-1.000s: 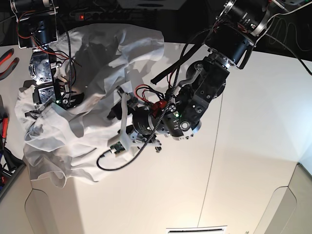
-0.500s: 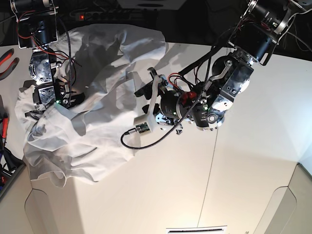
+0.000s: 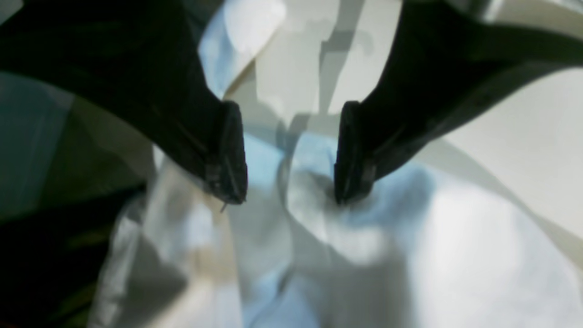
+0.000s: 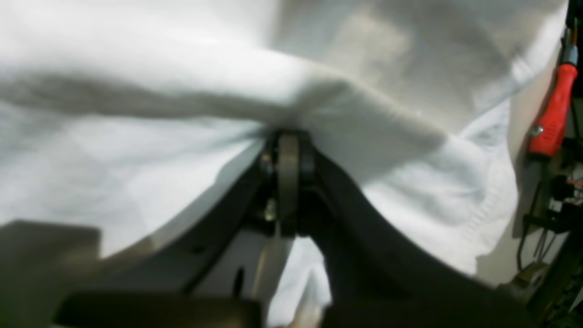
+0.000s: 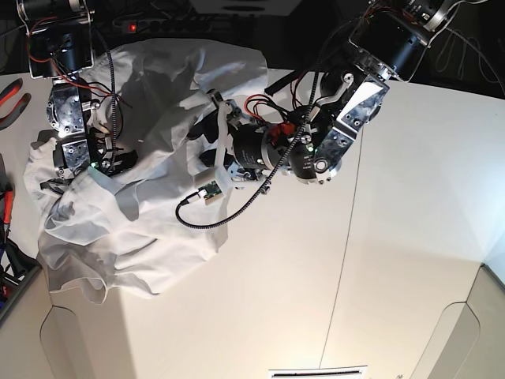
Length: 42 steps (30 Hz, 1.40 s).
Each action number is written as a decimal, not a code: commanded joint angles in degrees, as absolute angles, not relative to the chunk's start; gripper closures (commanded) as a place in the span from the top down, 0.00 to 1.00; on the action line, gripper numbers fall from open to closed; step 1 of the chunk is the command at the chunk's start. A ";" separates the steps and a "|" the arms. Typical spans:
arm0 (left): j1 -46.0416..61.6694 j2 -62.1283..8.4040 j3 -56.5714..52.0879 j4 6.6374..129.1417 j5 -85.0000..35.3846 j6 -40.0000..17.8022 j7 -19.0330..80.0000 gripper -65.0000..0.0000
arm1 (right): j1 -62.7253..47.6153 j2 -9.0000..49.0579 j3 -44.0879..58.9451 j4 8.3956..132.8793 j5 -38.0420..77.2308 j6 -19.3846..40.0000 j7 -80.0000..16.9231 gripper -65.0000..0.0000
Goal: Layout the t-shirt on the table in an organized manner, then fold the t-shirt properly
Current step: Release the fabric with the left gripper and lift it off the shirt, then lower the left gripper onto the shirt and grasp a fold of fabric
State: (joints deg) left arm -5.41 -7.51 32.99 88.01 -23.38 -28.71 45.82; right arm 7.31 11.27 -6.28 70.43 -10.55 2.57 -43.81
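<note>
Comparison with the base view half a second ago shows the left arm shifted toward the far left of the table, so that the left gripper (image 5: 207, 130) now hangs over the upper middle of the cloth instead of beside its near edge; the right arm and the cloth heap appear unchanged. No brand, label or legible writing is visible on the t-shirt. The large plain white, wrinkled cotton t-shirt (image 5: 150, 158) lies bunched and unfolded on the far left part of the wide matte white tabletop (image 5: 394, 237), with a hemmed edge (image 4: 487, 209) visible in the right wrist view. The fabric is deeply creased, with shadowed folds across its upper half. In the left wrist view the left gripper (image 3: 291, 155) has its two dark fingers standing well apart, with nothing between them, just above a raised crease of the t-shirt (image 3: 346, 237). The right gripper (image 4: 288, 150) is pressed together, pinching a fold of the t-shirt (image 4: 182, 91) at the left side of the heap. A red-handled tool (image 4: 553, 114) lies beyond the cloth edge off the table side. A thin dark seam line (image 5: 351, 221) crosses the tabletop right of the left arm.
</note>
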 commanded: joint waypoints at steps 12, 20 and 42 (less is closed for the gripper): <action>-6.55 0.30 32.88 89.03 -7.92 -15.25 35.90 0.53 | 6.94 10.92 -6.44 69.89 -7.94 4.86 -46.24 0.00; -6.98 0.30 32.88 89.01 -6.70 -14.59 34.24 0.20 | 6.94 10.92 -6.44 69.89 -7.94 4.86 -46.02 0.00; -19.88 -1.23 32.88 87.94 -1.91 -21.45 38.26 0.00 | 6.94 10.92 -6.44 69.89 -7.94 4.86 -46.04 0.00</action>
